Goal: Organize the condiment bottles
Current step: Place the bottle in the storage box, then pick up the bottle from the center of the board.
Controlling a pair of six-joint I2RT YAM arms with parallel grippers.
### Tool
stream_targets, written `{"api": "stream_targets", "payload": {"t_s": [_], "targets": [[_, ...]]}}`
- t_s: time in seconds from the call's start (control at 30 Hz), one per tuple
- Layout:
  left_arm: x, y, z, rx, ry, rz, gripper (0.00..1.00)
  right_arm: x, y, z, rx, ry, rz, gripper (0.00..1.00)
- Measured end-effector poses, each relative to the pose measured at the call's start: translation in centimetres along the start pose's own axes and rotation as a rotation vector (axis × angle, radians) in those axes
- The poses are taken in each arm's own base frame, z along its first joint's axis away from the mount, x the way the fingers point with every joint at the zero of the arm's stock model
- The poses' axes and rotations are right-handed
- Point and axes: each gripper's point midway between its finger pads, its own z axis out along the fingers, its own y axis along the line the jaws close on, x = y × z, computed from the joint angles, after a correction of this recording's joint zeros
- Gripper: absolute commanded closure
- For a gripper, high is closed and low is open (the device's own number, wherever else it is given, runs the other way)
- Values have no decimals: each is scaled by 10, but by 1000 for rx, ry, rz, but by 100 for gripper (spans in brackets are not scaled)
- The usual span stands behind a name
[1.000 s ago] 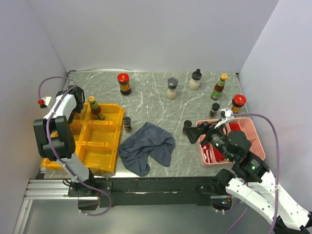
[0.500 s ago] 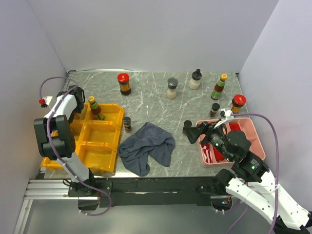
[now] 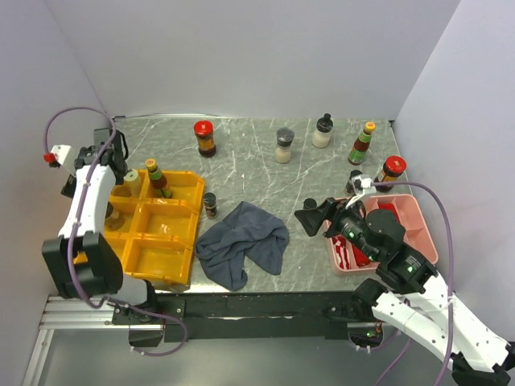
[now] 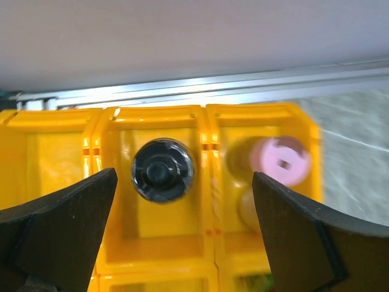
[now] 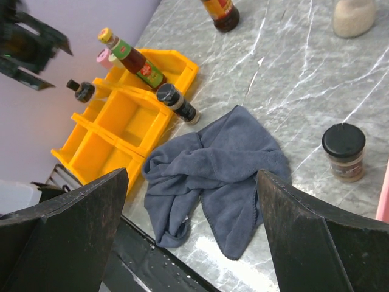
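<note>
The condiment bottles are spread out. In the yellow tray (image 3: 161,229) stand a green-labelled sauce bottle (image 3: 158,178), a pink-capped jar (image 4: 281,160) and a black-capped bottle (image 4: 162,170). My left gripper (image 4: 184,182) hovers open above them, holding nothing. A small black-capped bottle (image 3: 210,204) stands beside the tray. Along the back are a red-capped jar (image 3: 204,137), a grey-capped shaker (image 3: 284,145), a black-capped jar (image 3: 323,130), an orange-capped bottle (image 3: 363,142) and another red-capped jar (image 3: 392,170). My right gripper (image 5: 193,176) is open facing the cloth, with a black-capped jar (image 5: 344,152) to its right.
A crumpled dark grey cloth (image 3: 243,241) lies in the middle near the front edge. A pink tray (image 3: 430,233) with red items sits at the front right under my right arm. Walls close in the left, back and right sides.
My left gripper has opened, let go of the black-capped bottle in the yellow tray and risen away from it. My right gripper has shifted slightly left, still open.
</note>
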Motion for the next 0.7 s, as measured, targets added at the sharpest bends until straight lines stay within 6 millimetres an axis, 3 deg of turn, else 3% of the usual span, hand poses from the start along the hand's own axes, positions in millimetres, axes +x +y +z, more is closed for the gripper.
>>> {"api": "stream_targets", "payload": {"t_s": [0.1, 0.23, 0.5, 0.6, 0.7], "targets": [[-14, -9, -19, 114, 11, -4, 0, 4, -2, 6, 15, 19, 10, 7], [-21, -36, -57, 364, 52, 15, 1, 14, -8, 16, 51, 62, 23, 7], [-7, -74, -178, 1006, 101, 130, 1, 33, -20, 36, 124, 147, 43, 7], [1, -86, -228, 1235, 139, 167, 1, 27, -21, 38, 151, 136, 42, 7], [24, -91, -274, 1413, 186, 247, 1, 15, -22, 40, 181, 108, 37, 7]]}}
